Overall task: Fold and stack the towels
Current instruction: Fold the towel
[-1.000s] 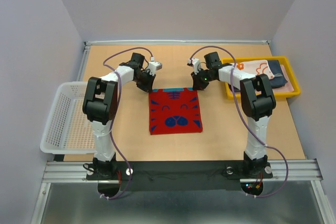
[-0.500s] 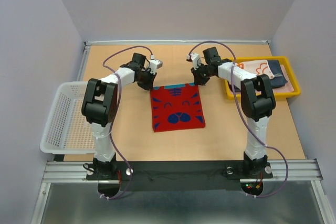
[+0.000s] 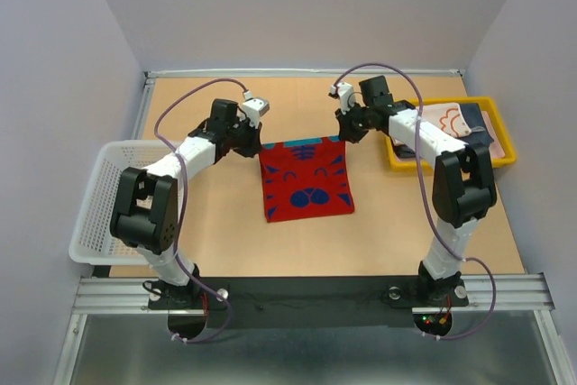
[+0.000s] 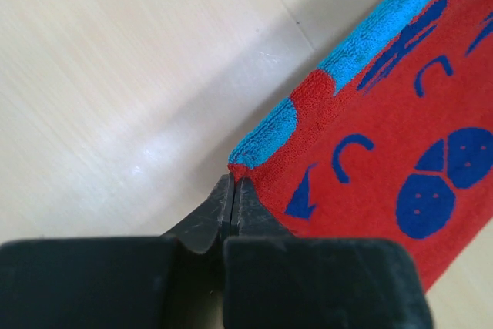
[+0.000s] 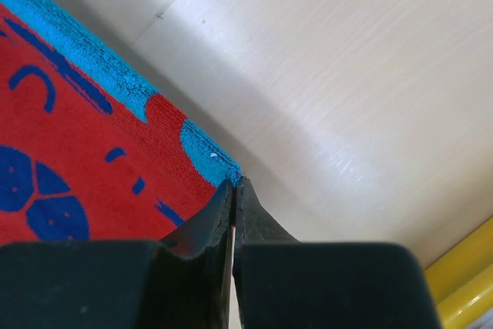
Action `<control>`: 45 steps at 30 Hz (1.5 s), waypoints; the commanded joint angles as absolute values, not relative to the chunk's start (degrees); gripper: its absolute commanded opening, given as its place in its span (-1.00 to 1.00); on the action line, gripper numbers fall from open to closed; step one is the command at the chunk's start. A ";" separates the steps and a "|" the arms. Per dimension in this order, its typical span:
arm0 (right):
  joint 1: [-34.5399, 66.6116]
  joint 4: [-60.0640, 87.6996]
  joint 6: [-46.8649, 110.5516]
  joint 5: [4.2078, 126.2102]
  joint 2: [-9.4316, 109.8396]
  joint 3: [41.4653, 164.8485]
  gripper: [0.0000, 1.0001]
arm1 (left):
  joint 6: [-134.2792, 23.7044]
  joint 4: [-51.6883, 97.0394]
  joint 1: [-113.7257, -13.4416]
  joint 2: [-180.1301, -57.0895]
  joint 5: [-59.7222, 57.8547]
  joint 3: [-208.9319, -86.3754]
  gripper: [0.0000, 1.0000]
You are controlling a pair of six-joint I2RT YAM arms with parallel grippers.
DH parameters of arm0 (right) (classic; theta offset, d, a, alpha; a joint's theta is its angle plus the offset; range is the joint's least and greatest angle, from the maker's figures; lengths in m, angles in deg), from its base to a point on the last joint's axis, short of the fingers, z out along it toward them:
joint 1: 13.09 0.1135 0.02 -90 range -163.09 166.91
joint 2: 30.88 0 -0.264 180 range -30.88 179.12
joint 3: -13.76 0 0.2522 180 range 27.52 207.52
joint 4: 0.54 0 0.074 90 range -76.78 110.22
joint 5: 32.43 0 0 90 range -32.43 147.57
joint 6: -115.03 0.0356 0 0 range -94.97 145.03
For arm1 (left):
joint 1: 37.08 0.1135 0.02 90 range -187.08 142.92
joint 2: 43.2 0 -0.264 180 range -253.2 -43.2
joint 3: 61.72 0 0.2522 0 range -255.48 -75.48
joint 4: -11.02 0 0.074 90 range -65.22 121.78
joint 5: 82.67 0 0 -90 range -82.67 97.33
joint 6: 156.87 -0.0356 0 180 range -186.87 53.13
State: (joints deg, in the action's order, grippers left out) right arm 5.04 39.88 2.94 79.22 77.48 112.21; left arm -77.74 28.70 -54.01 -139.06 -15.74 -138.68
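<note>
A red towel (image 3: 305,182) with dark blue patches and a light blue underside hangs in mid-table, its far edge lifted and its near edge on the wood. My left gripper (image 3: 255,143) is shut on the far left corner, seen as red towel (image 4: 400,129) pinched at the left gripper tips (image 4: 233,182). My right gripper (image 3: 346,135) is shut on the far right corner; the right wrist view shows the red towel (image 5: 69,159) caught at the right gripper tips (image 5: 235,184). More folded towels, one orange and white (image 3: 441,117) and one dark navy (image 3: 474,128), lie in the yellow tray.
A yellow tray (image 3: 504,158) sits at the right edge of the table, its corner also showing as the yellow tray (image 5: 466,283) in the right wrist view. A white mesh basket (image 3: 101,214) hangs off the left edge. The wooden table (image 3: 225,241) surrounds the towel.
Both grippers rose and lifted the towel's far edge off the table, exposing its blue underside. The left gripper closed on its corner. The towel's near edge slid slightly away from me.
</note>
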 commanded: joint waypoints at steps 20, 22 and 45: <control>5.01 40.03 15.62 86.31 55.17 90.89 -0.99 | -55.36 25.66 -59.76 -112.46 -17.63 -117.68 -1.00; 5.10 40.03 16.24 86.75 54.82 90.37 -0.99 | -53.78 25.75 -59.93 -112.20 -17.55 -116.89 -1.00; 5.10 41.70 26.70 83.50 55.69 84.83 -0.99 | -39.98 24.96 -61.52 -108.51 -15.52 -105.63 -1.00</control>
